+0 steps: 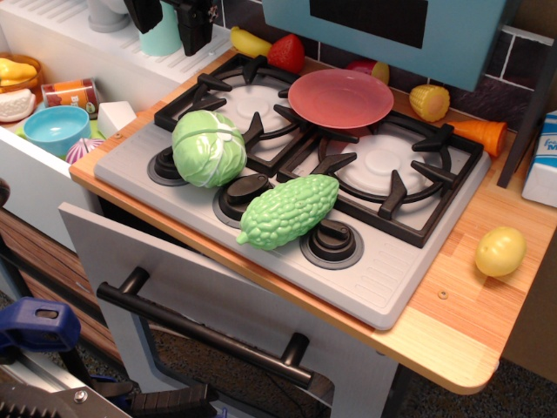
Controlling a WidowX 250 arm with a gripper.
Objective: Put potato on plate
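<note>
Far across the tabletop [452,331] from the tool [178,22], whose jaw state I can't tell, potato [499,252] looks light, hard, slick plastic w/ egg shape; grip its narrow middle, plate [340,98] between.

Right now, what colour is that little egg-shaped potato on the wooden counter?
Pale yellow. The potato shows plainly in the single observation view, at the counter's right edge.

Dark tiled wall [522,61], wooden counter [461,322], grey oven door [218,305], white sink [52,174]
</note>
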